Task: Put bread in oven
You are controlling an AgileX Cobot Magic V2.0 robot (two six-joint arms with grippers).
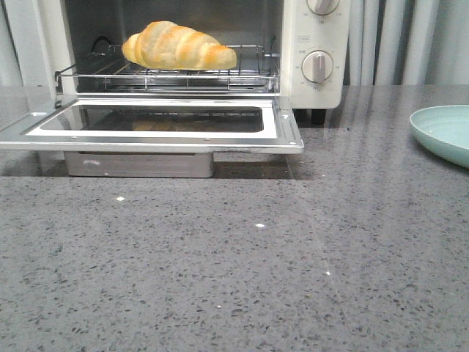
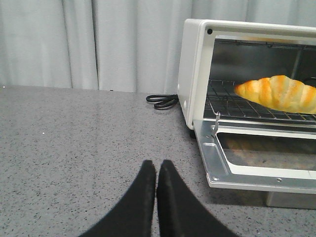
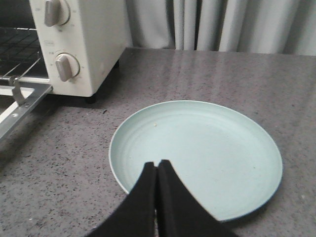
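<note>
Grey speckled countertop, pale curtains behind, bread already on the oven rack.

From my seat, sweeping left to right: my left gripper (image 2: 156, 170) hangs over bare counter with its fingers pressed together and nothing between them. The oven (image 1: 315, 44) sits at about 11 o'clock in the front view, its door (image 1: 157, 121) dropped flat, and the bread (image 1: 178, 46) lies on the wire rack (image 1: 168, 77), well inside. At 3 o'clock an empty pale green plate (image 1: 443, 132) is cut by the frame edge; my right gripper (image 3: 157, 170) hovers above it, fingers likewise closed on nothing. My worry is the open door: if I swing an arm in to lift it, I could clip the rack and roll the bread off. Neither arm appears in the front view, and the oven's top is cropped.
</note>
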